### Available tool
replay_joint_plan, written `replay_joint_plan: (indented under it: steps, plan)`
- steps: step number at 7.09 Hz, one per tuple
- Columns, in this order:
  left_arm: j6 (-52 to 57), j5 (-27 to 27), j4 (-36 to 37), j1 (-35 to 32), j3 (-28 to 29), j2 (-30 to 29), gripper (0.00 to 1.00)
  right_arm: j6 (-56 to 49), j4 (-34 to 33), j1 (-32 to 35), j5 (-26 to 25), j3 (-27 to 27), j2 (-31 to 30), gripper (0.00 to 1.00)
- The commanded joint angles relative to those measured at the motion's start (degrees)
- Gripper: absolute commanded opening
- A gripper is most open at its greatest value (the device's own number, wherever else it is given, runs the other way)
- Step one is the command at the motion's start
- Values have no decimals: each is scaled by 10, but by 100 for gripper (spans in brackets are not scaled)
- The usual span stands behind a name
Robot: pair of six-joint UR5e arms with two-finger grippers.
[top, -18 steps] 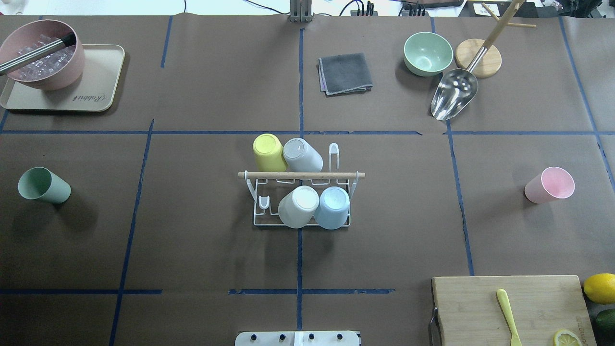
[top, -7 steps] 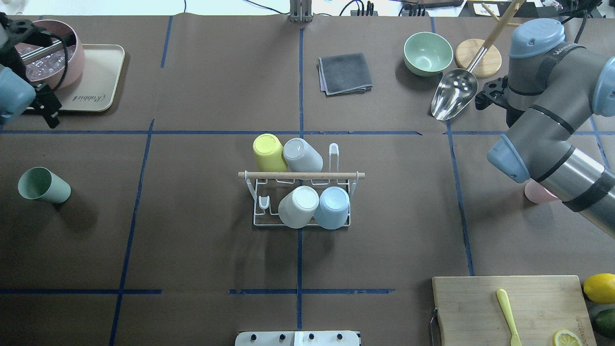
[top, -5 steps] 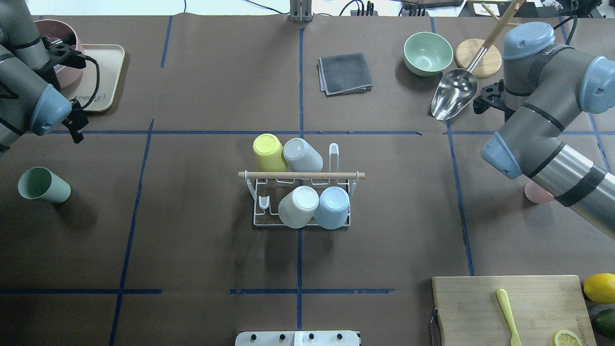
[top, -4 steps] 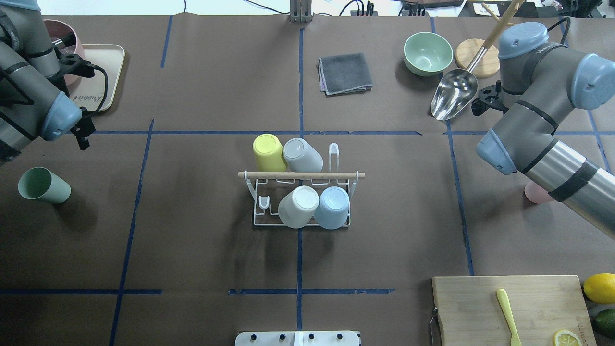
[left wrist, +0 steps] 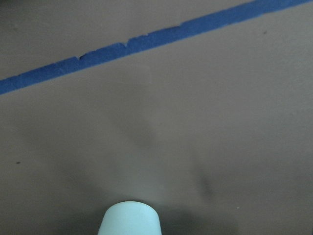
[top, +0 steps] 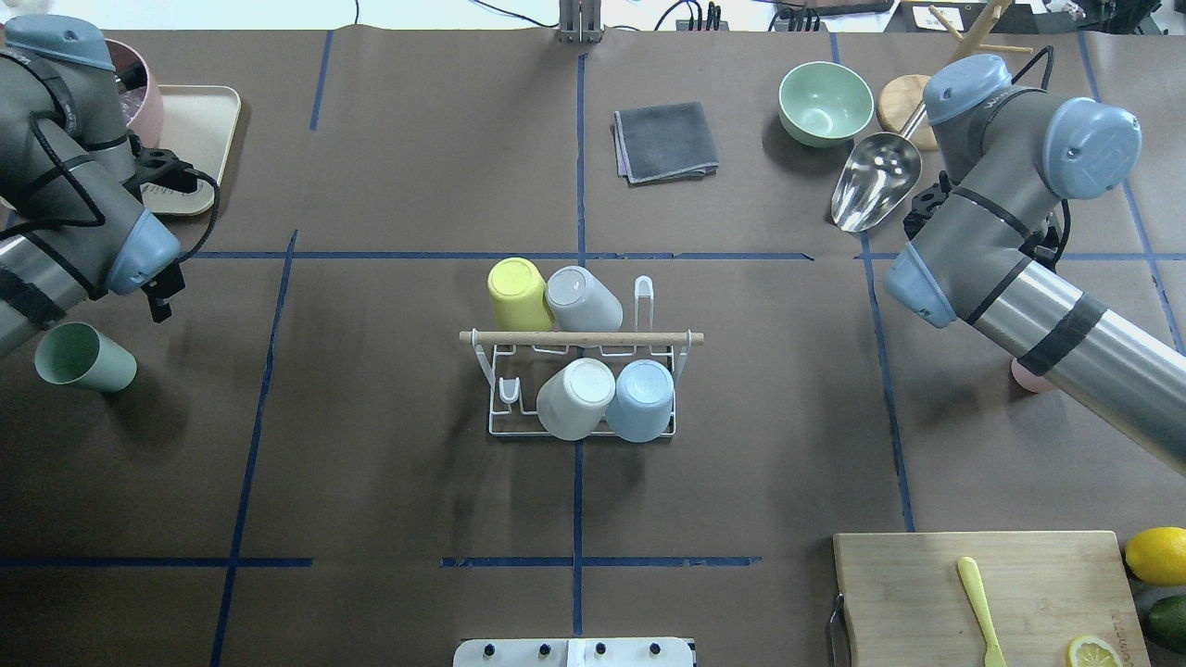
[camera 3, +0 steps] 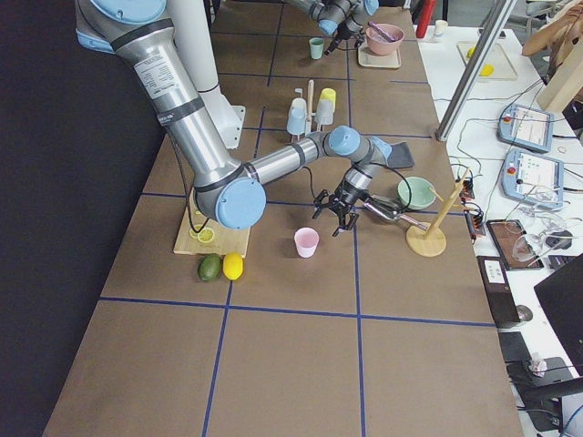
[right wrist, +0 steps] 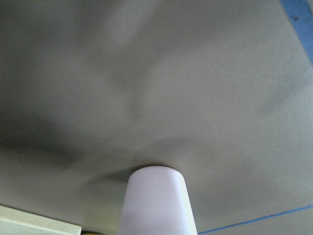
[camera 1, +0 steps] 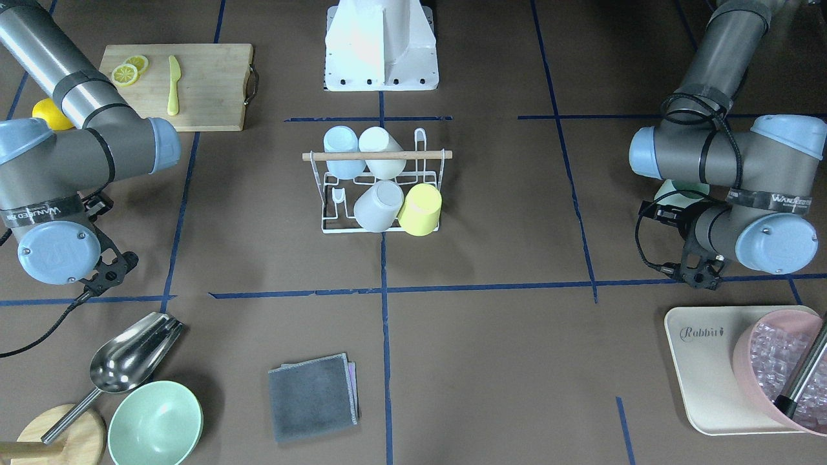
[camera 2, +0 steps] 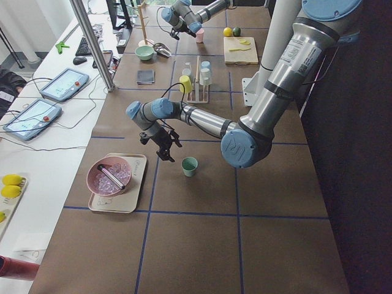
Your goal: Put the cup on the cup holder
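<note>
Two cups: green cup [top: 83,357], pink cup [camera 3: 306,242] may topple if clipped on rim
Left gripper [camera 2: 168,150], right gripper [camera 3: 333,218]: spread

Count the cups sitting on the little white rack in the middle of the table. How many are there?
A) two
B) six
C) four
C: the cup holder carries four cups. The yellow cup and the grey cup are on one side of its wooden rod, and the white cup and the blue cup are on the other.
</note>
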Motion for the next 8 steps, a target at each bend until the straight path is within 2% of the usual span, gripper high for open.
replay_joint_plan:
  steps: [1,5,6,8]
  plan:
    - [31,6,1,-1,38,1,100,-15,-22,-8,-18,-8,1,100]
    - [51,-2,23,-2,66,2,100,-5,-23,-41,-35,-39,-1,100]
    - [52,-3,39,-2,66,3,100,-5,-23,-42,-60,-49,1,100]
    - [52,-17,75,-1,66,3,100,-3,-30,-58,-62,-54,1,100]
